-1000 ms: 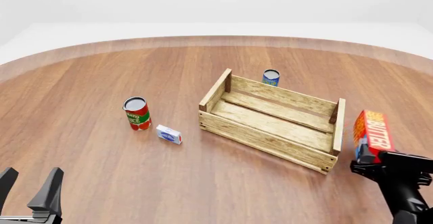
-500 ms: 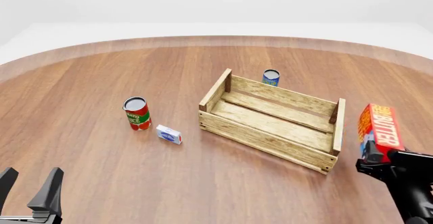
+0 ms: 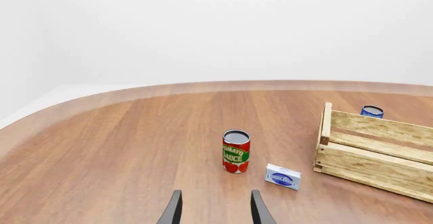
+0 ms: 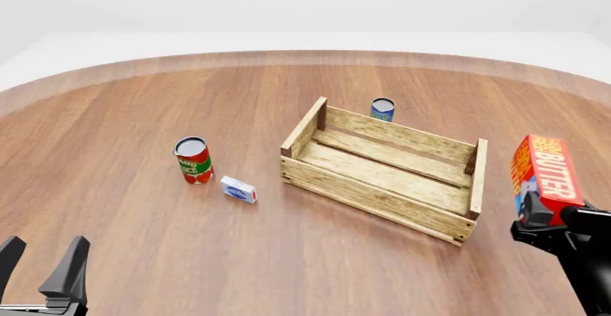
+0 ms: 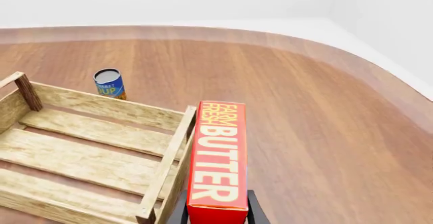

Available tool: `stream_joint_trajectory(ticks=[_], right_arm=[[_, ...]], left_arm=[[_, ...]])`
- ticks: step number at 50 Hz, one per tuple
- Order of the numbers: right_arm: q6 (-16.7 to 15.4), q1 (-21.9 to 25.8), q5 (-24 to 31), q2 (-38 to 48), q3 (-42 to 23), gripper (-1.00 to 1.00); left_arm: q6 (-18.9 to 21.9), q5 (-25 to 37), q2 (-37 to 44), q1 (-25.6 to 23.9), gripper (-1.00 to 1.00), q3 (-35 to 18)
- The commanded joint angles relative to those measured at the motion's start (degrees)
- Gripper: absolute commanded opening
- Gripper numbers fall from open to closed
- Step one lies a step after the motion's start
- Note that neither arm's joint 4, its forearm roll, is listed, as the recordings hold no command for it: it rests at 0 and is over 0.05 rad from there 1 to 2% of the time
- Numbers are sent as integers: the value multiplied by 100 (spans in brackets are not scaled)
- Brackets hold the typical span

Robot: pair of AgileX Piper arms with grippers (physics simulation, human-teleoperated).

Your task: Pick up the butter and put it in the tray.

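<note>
Right gripper (image 4: 536, 219) clamps the butter (image 4: 547, 176) upright by its lower end, clear of the surface (image 4: 143, 101) beside the tray (image 4: 382, 176), presumably for carrying over its wall; left gripper (image 4: 43, 269) idles, spread.

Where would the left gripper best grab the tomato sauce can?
Around the side wall at mid-height, coming in level from the arms' side. The tomato sauce can stands upright, a narrow round body that open jaws could likely span. The small white box sits close on its right, so keep the left gripper off that side.
</note>
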Motion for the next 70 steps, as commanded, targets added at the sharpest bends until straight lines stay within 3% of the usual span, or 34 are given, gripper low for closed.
stream_joint_trajectory(ticks=[1,31,44,52,70], right_arm=[[74,44,730,-776,-255,-100],[-36,255,2505,-2338,-979,-100],[15,549,2867,-2536,-1274,-100],[-111,719,3072,-2628,-1524,-100],[-165,1207,3125,-2400,-1772,-100]], left_arm=[[0,0,0,0,100,0],[0,0,0,0,100,0],[0,0,0,0,100,0],[0,0,0,0,100,0],[0,0,0,0,100,0]])
